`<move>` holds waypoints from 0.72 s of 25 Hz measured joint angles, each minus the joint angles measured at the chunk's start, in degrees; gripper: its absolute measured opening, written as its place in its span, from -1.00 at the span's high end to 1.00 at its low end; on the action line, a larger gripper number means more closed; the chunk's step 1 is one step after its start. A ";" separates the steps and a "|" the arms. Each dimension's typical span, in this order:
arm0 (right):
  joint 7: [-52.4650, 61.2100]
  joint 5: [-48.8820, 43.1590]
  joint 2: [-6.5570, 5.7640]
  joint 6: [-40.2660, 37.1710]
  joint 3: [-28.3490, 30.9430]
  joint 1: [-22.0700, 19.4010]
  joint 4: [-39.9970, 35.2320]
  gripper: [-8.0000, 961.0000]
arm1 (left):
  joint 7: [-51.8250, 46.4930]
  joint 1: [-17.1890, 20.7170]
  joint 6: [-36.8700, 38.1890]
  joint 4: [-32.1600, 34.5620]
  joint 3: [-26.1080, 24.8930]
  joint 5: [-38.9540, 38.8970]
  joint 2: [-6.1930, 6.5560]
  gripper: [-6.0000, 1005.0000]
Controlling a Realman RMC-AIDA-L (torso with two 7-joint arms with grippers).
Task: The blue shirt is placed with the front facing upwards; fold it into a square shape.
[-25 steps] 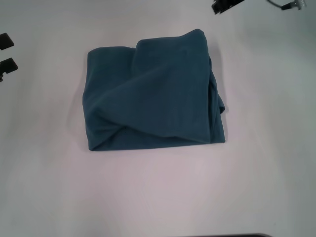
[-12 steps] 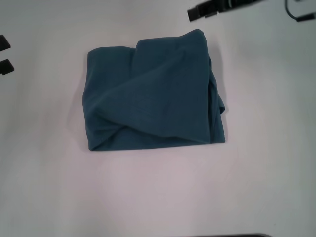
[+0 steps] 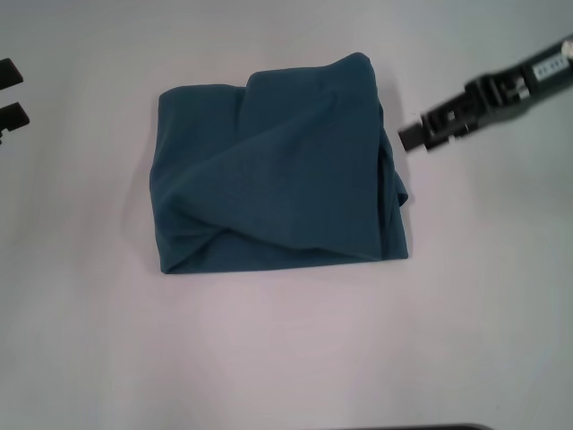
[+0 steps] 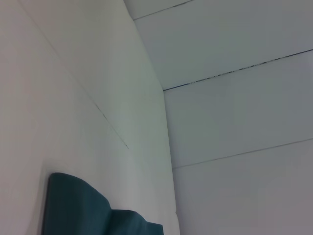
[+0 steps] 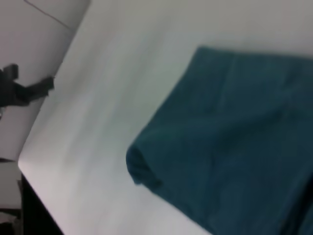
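Note:
The blue shirt (image 3: 277, 170) lies on the white table (image 3: 269, 358), folded into a rough, wrinkled square with a diagonal crease across its top layer. My right gripper (image 3: 414, 137) hovers just off the shirt's right edge, near its far corner, apart from the cloth. In the right wrist view a folded corner of the shirt (image 5: 230, 137) fills the right side of the frame. Far over by the table's left side, my left gripper (image 3: 9, 94) is parked with its fingers spread and holds nothing. The left wrist view catches only a strip of the shirt (image 4: 83, 210).
White tabletop surrounds the shirt on all sides. The right wrist view shows the table's edge (image 5: 44, 186) with a dark drop beyond it, and the left gripper (image 5: 27, 88) farther off. A dark strip (image 3: 412, 427) sits at the near edge.
My right gripper has swung from the far right corner of the view down to beside the shirt's right edge. The shirt and the left gripper have stayed put.

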 joint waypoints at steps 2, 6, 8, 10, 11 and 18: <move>-0.31 -1.11 0.20 -0.14 -0.38 -0.49 3.90 -0.22 | 0.03 0.00 -0.22 0.00 0.00 0.00 0.00 -0.35; -2.34 -3.91 0.95 0.19 -0.46 -0.50 7.76 -0.22 | 0.14 0.19 -0.52 0.00 -0.15 0.00 0.07 -0.35; -3.70 -5.59 1.55 0.68 -0.46 -0.42 9.08 -0.22 | 0.16 0.18 -0.54 0.00 -0.34 0.00 0.10 -0.35; -4.08 -6.70 2.09 1.16 -0.46 -0.36 9.64 -0.22 | 0.17 0.09 -0.55 -0.01 -0.31 0.00 0.10 -0.35; -4.11 -7.11 2.35 1.61 -0.46 -0.36 9.75 -0.22 | 0.17 0.05 -0.56 -0.01 -0.26 0.00 0.10 -0.35; -4.39 -7.57 3.68 8.03 -0.51 -0.51 14.53 -0.22 | 0.32 0.01 -0.68 -0.01 -0.03 0.00 -0.08 -0.35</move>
